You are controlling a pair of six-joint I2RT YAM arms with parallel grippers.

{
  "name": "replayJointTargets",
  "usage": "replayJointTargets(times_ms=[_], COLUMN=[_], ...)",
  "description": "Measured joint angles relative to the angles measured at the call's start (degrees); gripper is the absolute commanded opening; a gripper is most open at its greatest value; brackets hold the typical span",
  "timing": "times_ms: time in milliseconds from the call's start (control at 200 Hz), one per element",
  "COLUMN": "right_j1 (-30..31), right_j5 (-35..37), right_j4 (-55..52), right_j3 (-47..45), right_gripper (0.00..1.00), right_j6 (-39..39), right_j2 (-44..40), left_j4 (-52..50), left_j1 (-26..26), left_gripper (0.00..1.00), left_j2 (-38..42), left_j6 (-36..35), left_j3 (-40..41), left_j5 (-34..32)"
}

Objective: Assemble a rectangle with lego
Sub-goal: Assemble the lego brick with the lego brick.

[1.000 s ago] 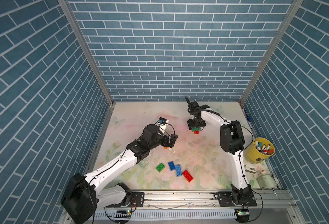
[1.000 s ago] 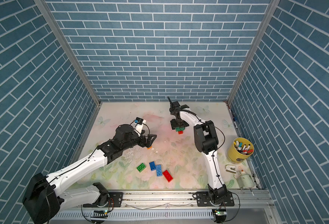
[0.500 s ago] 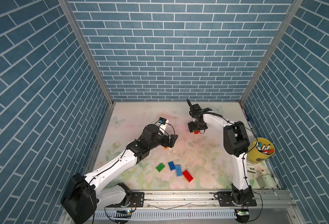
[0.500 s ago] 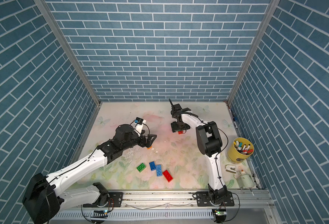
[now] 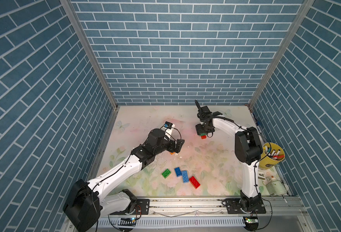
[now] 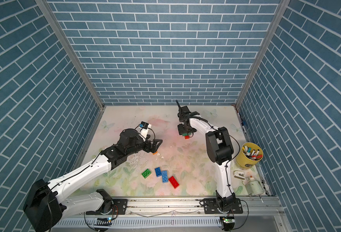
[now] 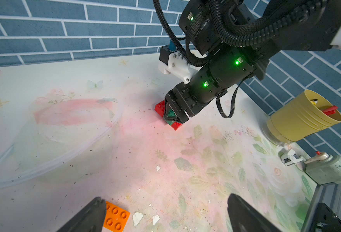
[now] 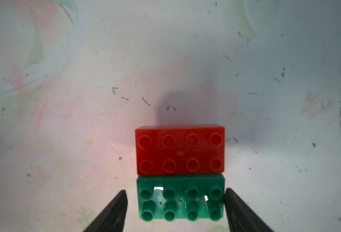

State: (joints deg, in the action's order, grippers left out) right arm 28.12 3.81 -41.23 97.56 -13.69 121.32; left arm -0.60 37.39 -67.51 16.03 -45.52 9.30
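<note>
Since the green brick [image 8: 180, 200] lies lengthwise between the parted jaws of the right gripper [image 8: 175, 190], they probably need only to close. At one end a gap shows.

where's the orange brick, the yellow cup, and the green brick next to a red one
orange brick [image 7: 116, 218]: left wrist view, on its studded top face
yellow cup [image 7: 294, 122]: left wrist view, on its outer wall
green brick [image 8: 180, 202]: right wrist view, middle of its studded top
</note>
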Motion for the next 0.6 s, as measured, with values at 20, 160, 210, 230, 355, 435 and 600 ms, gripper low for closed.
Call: replayJointTargets(times_ms=[20,160,210,230,355,435,600], right_j1=[0.00,0.00,0.00,0.00,0.00,0.02,0.13], right_j5=[0.00,-0.02,-0.04,-0.07,-0.15,-0.15,-0.11], right_j4=[0.00,0.00,0.02,0.00,-0.02,-0.15,-1.18], right_j3=[0.00,0.00,0.00,0.00,0.00,0.22,1.64], right_gripper=[0.72,0.69,0.69,0.68,0.65,0.65,0.64], right_j6=[0.00,0.02,0.00,0.02,0.04,0.04,0.04], right_j2=[0.02,0.02,0.02,0.02,0.02,0.02,0.96], left_j4=[0.00,0.00,0.00,0.00,0.02,0.00,0.02], left_j1=[0.00,0.00,-0.02,-0.02,-0.02,-0.02,-0.02], left_gripper=[1.00,1.00,1.00,1.00,1.00,1.00,1.00], left_j2=[0.00,0.00,0.00,-0.02,0.00,0.00,0.00], left_j6=[0.02,0.00,0.02,0.02,0.02,0.02,0.00], left_j3=[0.00,0.00,0.00,0.00,0.00,0.00,0.00], left_j5=[0.00,0.00,0.02,0.00,0.00,0.00,0.00])
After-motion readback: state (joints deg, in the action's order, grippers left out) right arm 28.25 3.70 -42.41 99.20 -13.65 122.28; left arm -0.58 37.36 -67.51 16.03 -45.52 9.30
